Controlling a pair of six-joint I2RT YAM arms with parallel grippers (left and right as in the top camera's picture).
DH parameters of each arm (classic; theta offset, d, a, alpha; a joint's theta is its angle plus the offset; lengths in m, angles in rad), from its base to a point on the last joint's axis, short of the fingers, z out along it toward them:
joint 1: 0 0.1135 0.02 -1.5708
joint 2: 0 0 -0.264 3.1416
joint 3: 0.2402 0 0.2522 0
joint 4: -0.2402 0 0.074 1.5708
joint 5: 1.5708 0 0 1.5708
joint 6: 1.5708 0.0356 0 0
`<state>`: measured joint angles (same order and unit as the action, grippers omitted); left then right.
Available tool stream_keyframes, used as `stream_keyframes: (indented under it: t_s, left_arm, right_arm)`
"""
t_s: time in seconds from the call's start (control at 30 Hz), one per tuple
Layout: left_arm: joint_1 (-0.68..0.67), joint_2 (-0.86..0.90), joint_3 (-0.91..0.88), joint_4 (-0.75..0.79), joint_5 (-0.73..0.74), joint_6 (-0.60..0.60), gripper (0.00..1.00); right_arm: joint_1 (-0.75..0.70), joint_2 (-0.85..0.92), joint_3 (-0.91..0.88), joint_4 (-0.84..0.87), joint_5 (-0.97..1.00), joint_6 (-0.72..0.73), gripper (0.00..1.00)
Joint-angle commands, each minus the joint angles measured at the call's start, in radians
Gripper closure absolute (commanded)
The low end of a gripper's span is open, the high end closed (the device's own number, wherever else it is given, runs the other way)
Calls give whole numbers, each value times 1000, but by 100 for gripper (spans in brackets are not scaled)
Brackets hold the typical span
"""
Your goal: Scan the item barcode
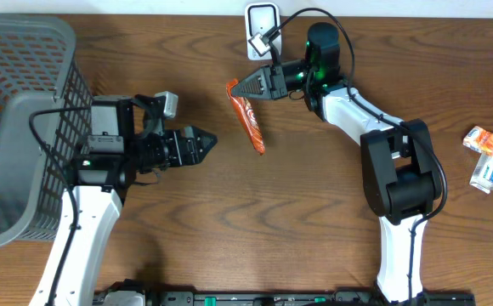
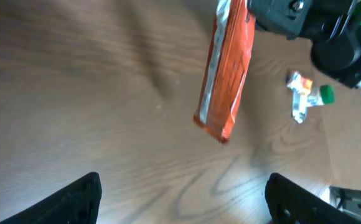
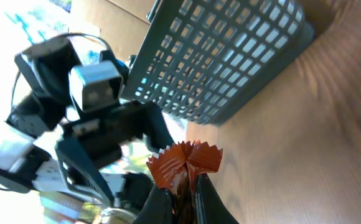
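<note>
Covering orange packet's [image 1: 248, 121] top end, right jaws

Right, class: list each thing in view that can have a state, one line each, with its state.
Orange foil snack packet: lifted, pinched at its crimped end.
Right gripper: shut on the packet.
Left gripper: open, empty.
Grey plastic mesh basket: upright, nothing visible inside.
</note>
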<state>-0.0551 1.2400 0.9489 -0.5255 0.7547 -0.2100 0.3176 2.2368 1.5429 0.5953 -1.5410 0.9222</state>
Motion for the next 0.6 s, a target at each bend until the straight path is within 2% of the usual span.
stream_keyframes:
  t_s: [0.0,0.1,0.37,0.57]
  left_arm:
    - [-50,7,-85,163,16,-110,15]
    - [-83,9,-149,328,16,-171,15]
    - [-132,10,-296,614,16,-329,15]
    - [-194,26,-355,824,15,-398,15]
  right_arm:
    - [11,-26,5,56,-19,251,99]
    - [11,-26,5,56,-19,279,99]
    - [8,-26,6,56,-12,307,99]
    - [14,-26,6,56,-5,359,99]
